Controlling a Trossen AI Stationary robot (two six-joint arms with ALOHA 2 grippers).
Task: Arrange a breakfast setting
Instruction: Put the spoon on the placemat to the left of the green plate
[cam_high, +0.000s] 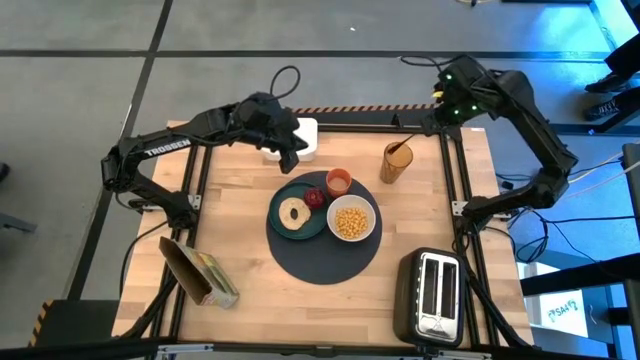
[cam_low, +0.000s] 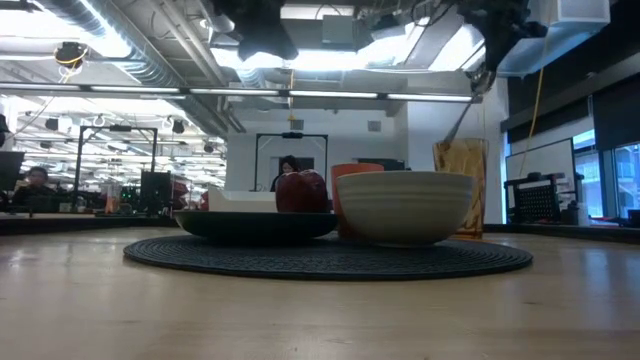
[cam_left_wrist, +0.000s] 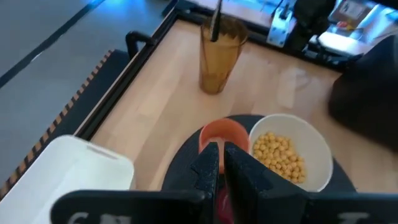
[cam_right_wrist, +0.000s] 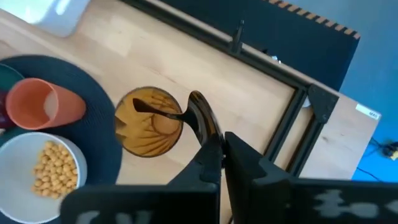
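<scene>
A dark round mat (cam_high: 322, 250) lies mid-table. On it rest a teal plate (cam_high: 281, 228) with a bagel (cam_high: 293, 213) and a red fruit (cam_high: 316, 198), a white bowl (cam_high: 351, 221) of yellow cereal (cam_left_wrist: 281, 155), and a small orange cup (cam_high: 338, 181). My left gripper (cam_left_wrist: 221, 163) is shut and empty, raised over the mat's far edge beside the cup (cam_left_wrist: 224, 134). My right gripper (cam_right_wrist: 219, 152) is shut on a metal spoon (cam_right_wrist: 200, 115) above an amber tumbler (cam_high: 396, 162) at the far right. My right gripper pinches the spoon's handle (cam_right_wrist: 210, 138) between its two fingers, coming from above and from the far right, slanting down. The spoon (cam_low: 462, 118) slants down from the fingers, and its lower end (cam_right_wrist: 149, 109) is inside the tumbler (cam_right_wrist: 149, 127).
A white container (cam_high: 303, 135) stands at the far edge. A silver-and-black toaster (cam_high: 430, 297) stands at the near right. A yellow-green cereal box (cam_high: 200, 275) lies at the near left. Black frame rails (cam_high: 455, 170) run along the table's sides. People show in the room behind.
</scene>
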